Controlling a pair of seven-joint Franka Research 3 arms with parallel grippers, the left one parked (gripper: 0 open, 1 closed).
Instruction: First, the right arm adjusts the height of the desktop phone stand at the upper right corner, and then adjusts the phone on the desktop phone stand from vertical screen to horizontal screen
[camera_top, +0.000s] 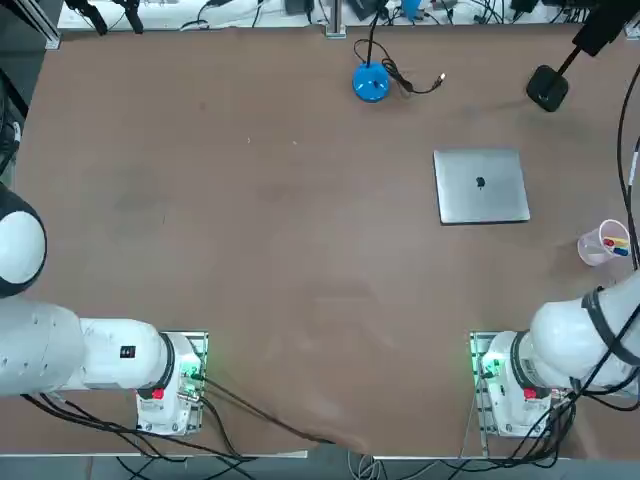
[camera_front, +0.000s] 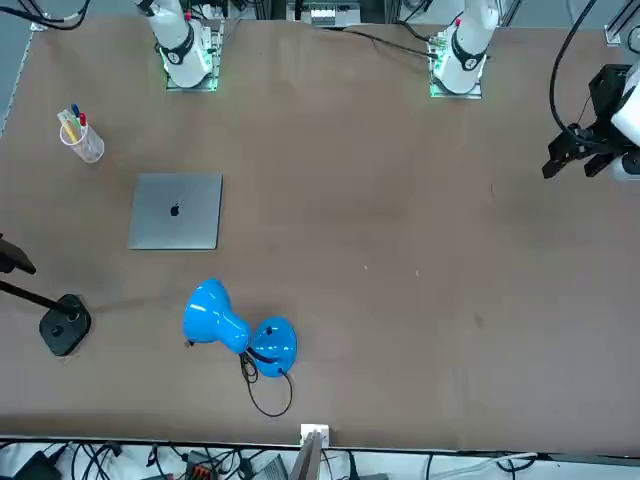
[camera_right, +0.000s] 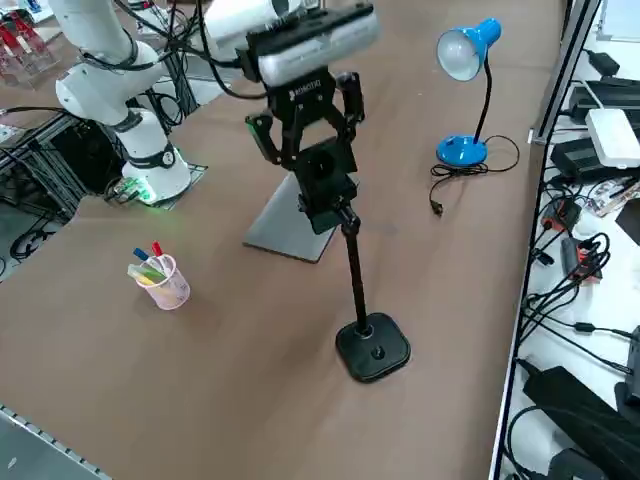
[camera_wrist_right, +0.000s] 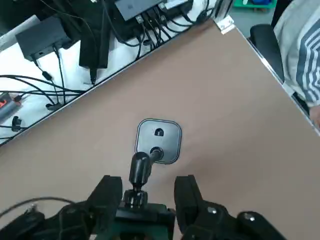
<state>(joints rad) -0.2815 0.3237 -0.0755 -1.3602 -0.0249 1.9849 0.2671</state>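
Observation:
The desktop phone stand has its black base (camera_right: 373, 348) near the table's far right corner, and its thin pole (camera_right: 352, 270) rises from there. On top of the pole sits the phone (camera_right: 325, 182), a black slab in the clamp. My right gripper (camera_right: 310, 138) hovers just above the phone, open, with one finger on each side of the stand's head. In the wrist view the fingers (camera_wrist_right: 109, 192) straddle the ball joint (camera_wrist_right: 138, 170), with the base (camera_wrist_right: 158, 140) far below. From overhead the base (camera_top: 547, 88) shows at the upper right.
A silver laptop (camera_top: 481, 186) lies closed, nearer me than the stand. A blue lamp (camera_top: 371, 82) with a loose cable stands at the far middle. A clear cup of pens (camera_top: 604, 243) is at the right edge. A person's striped sleeve (camera_wrist_right: 300, 55) shows beyond the table corner.

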